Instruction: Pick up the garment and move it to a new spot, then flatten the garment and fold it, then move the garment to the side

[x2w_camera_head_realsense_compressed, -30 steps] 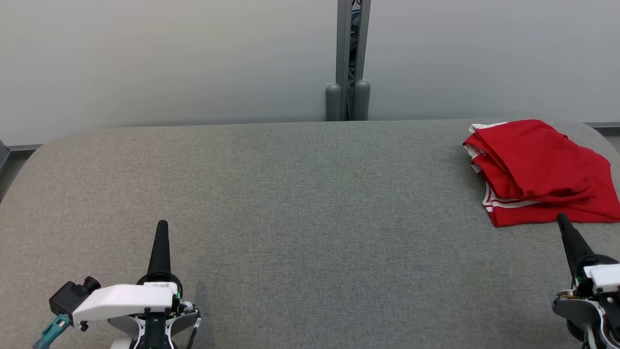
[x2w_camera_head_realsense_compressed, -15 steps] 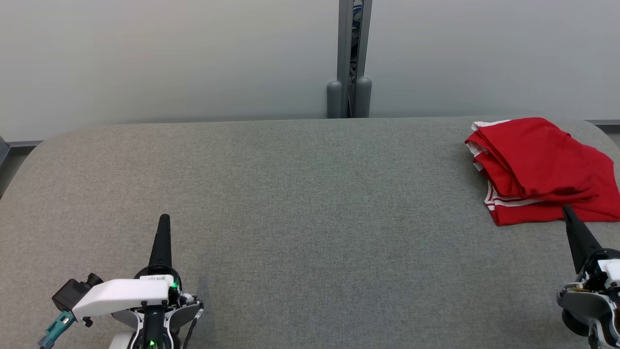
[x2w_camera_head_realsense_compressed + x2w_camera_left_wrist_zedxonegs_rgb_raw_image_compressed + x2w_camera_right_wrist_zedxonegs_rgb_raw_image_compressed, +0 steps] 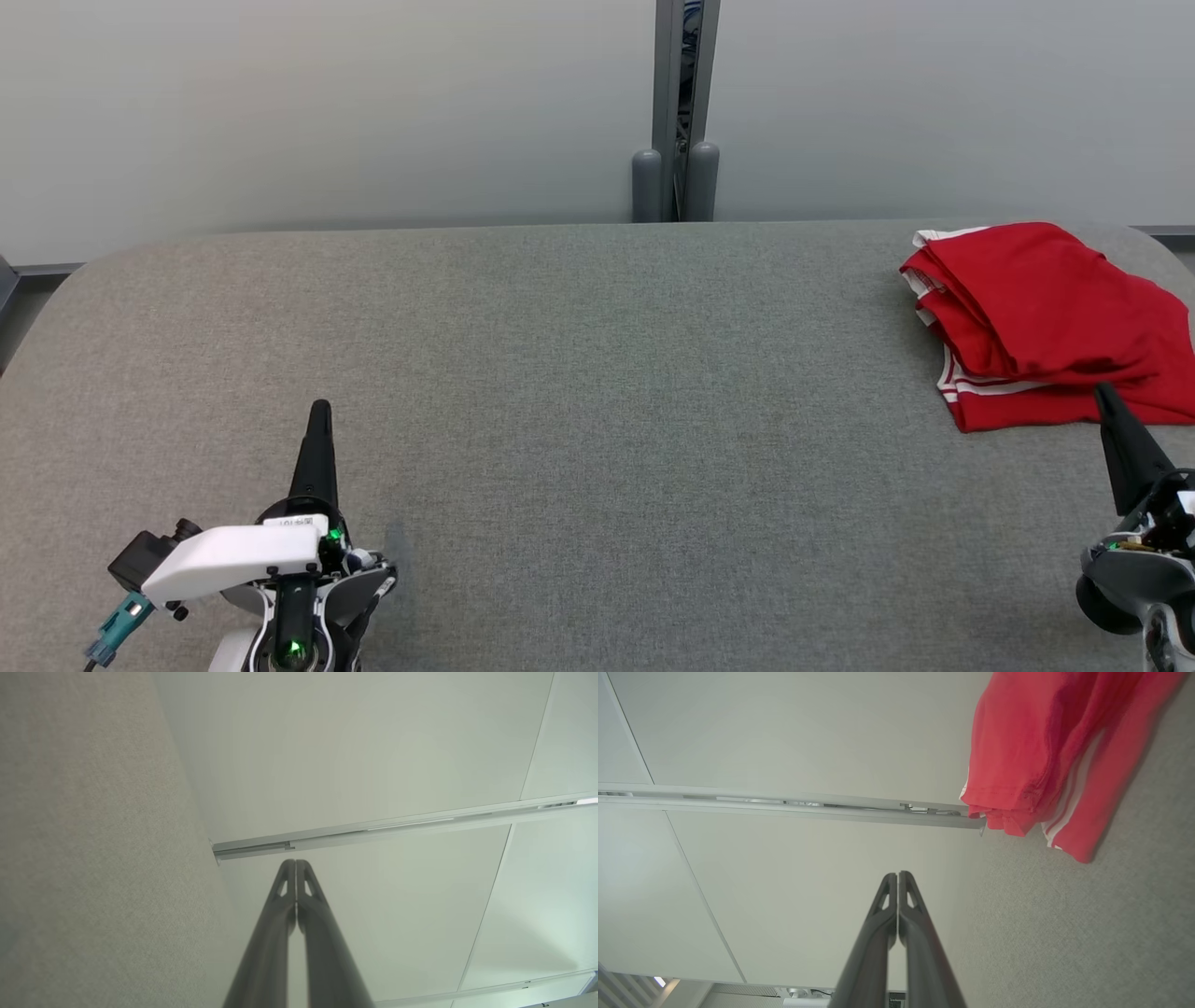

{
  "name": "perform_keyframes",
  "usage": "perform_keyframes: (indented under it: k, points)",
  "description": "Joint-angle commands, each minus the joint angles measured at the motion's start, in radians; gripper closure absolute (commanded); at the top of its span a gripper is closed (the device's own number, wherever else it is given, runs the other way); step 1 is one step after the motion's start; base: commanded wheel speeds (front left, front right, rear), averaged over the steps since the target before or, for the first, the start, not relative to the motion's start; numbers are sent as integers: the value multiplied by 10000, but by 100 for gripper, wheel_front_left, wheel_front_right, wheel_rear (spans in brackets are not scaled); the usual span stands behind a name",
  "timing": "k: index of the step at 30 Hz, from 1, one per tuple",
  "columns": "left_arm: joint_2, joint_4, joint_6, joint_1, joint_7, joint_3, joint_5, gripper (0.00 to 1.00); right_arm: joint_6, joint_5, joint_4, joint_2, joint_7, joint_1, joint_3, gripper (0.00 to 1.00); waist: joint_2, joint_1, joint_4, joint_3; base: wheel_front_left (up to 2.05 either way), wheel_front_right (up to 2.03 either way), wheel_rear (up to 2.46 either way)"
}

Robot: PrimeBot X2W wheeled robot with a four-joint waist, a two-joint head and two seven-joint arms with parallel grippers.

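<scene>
- The wall point(image 3: 327, 112), made of pale grey panels, ran behind the table's far edge across the whole head view.
- The table point(image 3: 597, 392) was covered in grey woven cloth and had rounded far corners. It took up the lower two thirds of the head view.
- The garment point(image 3: 1046, 308) was red with white stripes along one hem. It lay folded in loose layers on the table's far right corner, its right side cut off by the picture's edge. In the right wrist view the garment point(image 3: 1041, 742) showed as stacked layers resting on the cloth, near the wall.
- The left gripper point(image 3: 320, 411) sat at the near left, well apart from the garment, with a white housing and a small green light at its base. Its fingers were pressed together into one dark point and held nothing. The left wrist view showed the tips touching.
- The right gripper point(image 3: 1104, 392) sat at the near right, fingers likewise closed and empty. In the head view its tip overlapped the garment's near hem. The right wrist view showed the tips clear of the cloth.
- The post point(image 3: 665, 103), a narrow metal upright, stood between the wall panels.
- Two rounded grey caps point(image 3: 646, 187) flanked the post's foot at the table's far edge.
</scene>
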Motion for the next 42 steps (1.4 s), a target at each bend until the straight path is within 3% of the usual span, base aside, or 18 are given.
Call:
perform_keyframes:
  k: [1,8,42]
  points:
    - [29,3,-78,-226,17,3,-164,100,4,172,12,-83,94,-133,-52,100,-1,0,2,6,0,0,0]
    - [10,52,-122,-300,45,-40,-652,100,4,616,47,-86,262,-190,-158,100,-1,0,16,51,0,0,0]
    - [13,45,-115,-297,44,-37,-612,100,4,609,41,-106,212,-174,-109,100,-1,0,16,52,0,0,0]
